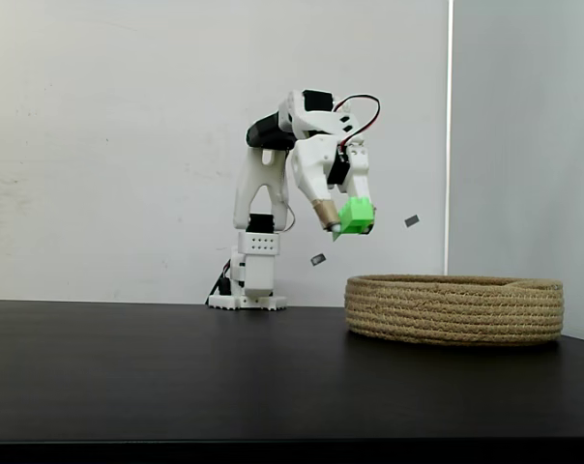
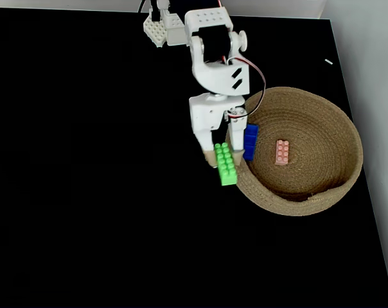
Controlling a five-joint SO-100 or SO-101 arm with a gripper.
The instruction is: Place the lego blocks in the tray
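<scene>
The gripper (image 1: 353, 220) is clamped on the green brick (image 2: 225, 164), held in the air; the tray (image 2: 335, 186) lies at three o'clock overhead, its rim seemingly just beside.

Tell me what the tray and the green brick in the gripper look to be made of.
Tray: coiled tan rope, likely natural fibre, matte and rough; stacked spiral coils show in both fixed views. Green brick: probably moulded plastic, smooth and bright, with rows of round studs on top; the gripper holds it.
</scene>
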